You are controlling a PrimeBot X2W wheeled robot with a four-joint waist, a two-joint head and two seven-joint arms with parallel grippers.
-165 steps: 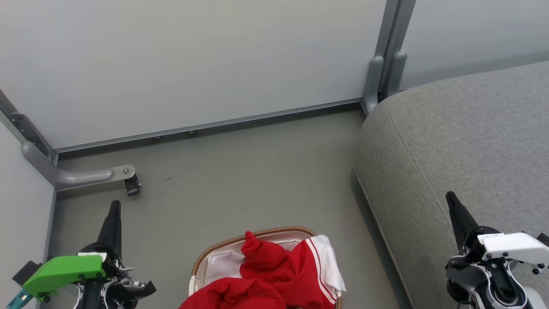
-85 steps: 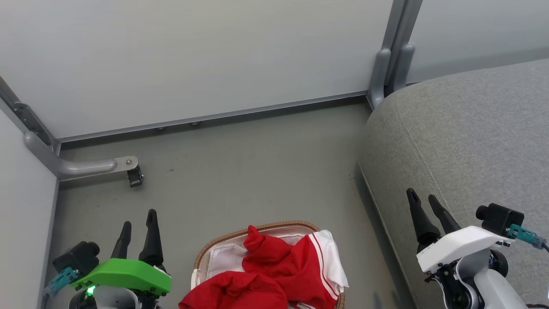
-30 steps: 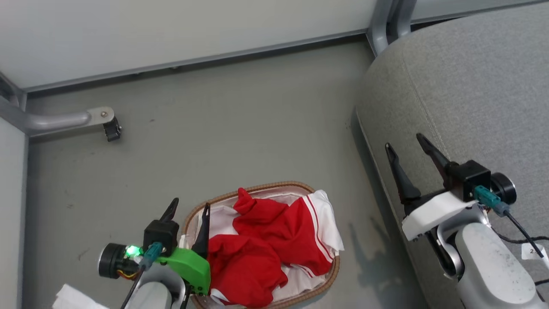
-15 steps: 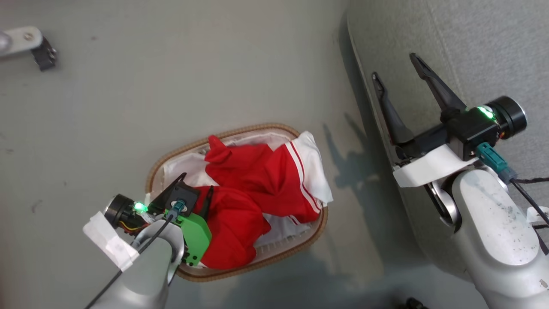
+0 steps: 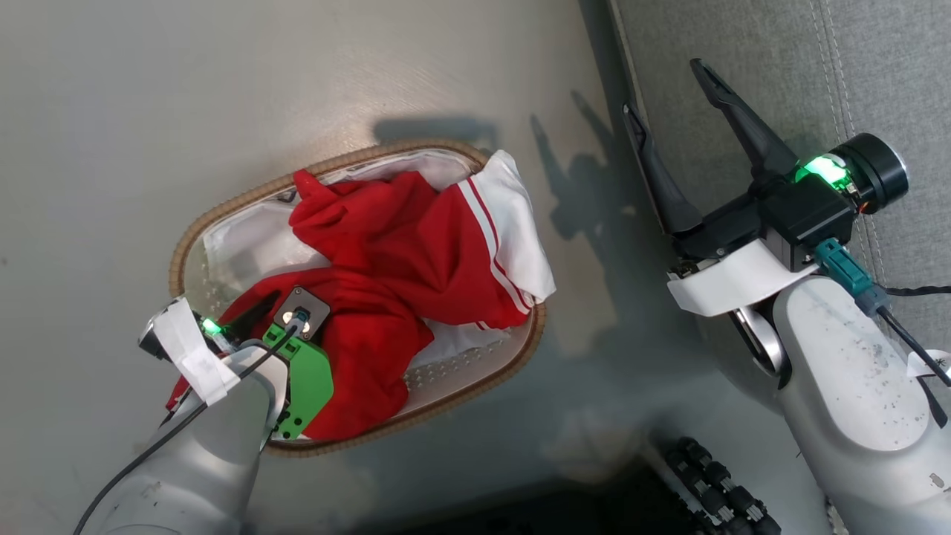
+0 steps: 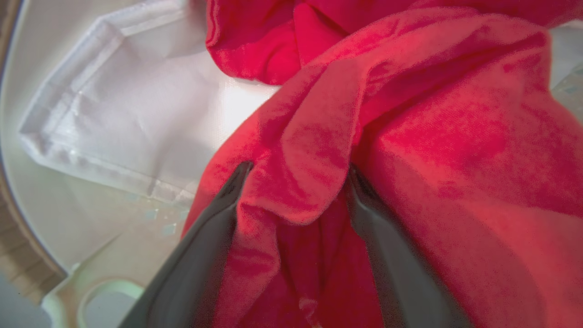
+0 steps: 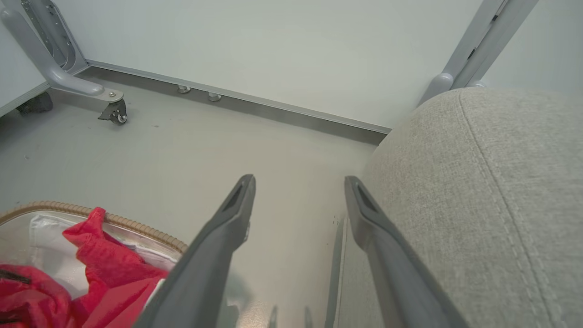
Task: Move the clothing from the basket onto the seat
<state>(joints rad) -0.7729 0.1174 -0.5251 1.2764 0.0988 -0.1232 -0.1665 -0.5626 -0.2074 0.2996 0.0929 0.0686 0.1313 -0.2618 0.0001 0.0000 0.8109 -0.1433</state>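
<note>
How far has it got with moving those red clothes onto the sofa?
Done: nothing yet. All the clothing lies in the basket, none on the seat in view. In hand: the left pincer is open, its fingers pressed into the red fabric with a fold between them, not yet pinched. Left: grip, lift, carry across. The right pincer hangs open beside the seat.

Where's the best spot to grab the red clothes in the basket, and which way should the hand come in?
Pinch the raised fold of the red clothing, coming straight down from above. It stands up as a soft ridge, thin enough to fit between open fingers, and the rim of the basket blocks a sideways reach. The left gripper straddles that fold, jaws open.
</note>
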